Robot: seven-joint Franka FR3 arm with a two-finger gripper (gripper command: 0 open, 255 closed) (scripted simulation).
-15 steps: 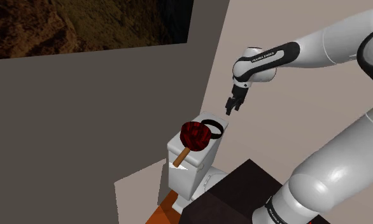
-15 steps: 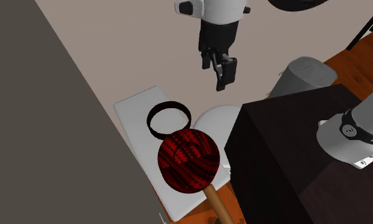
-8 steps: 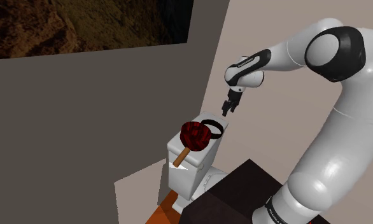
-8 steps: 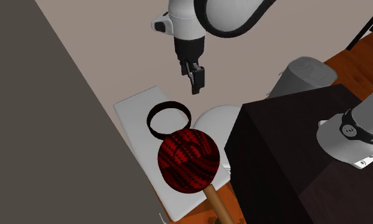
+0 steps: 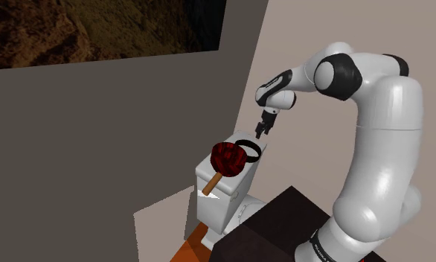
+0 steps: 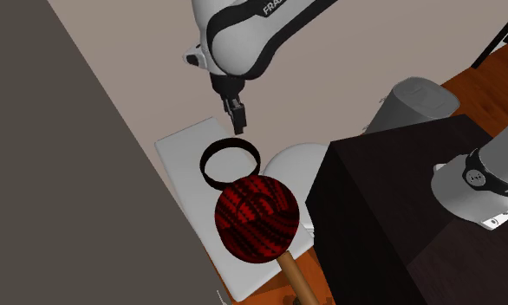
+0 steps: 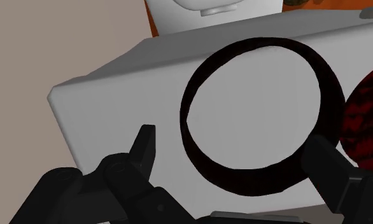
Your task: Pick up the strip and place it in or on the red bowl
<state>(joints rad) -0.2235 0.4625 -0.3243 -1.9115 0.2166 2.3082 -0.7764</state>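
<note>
While our gripper [image 6: 238, 120] hovered with jaws spread wide, we saw the black looped strip [image 7: 261, 46] lying on the white tank lid [image 6: 179, 160] beneath it, just beside the red bowl [image 6: 257, 217], on the bowl's far side.

Strip [image 6: 206, 171]: black band closed into a round hoop. It lies flat with its opening upward, the grey-white surface showing through its middle. It rests on the white toilet tank lid [image 6: 179, 152], toward the end nearer the beige wall, and is neither bent nor lifted.

Red bowl [image 6: 257, 217]: dark red with a black woven-looking pattern and a rounded body. It sits on the same lid, just beside the hoop on the side away from the wall. Whether the two touch cannot be told. Its opening cannot be made out.
</note>
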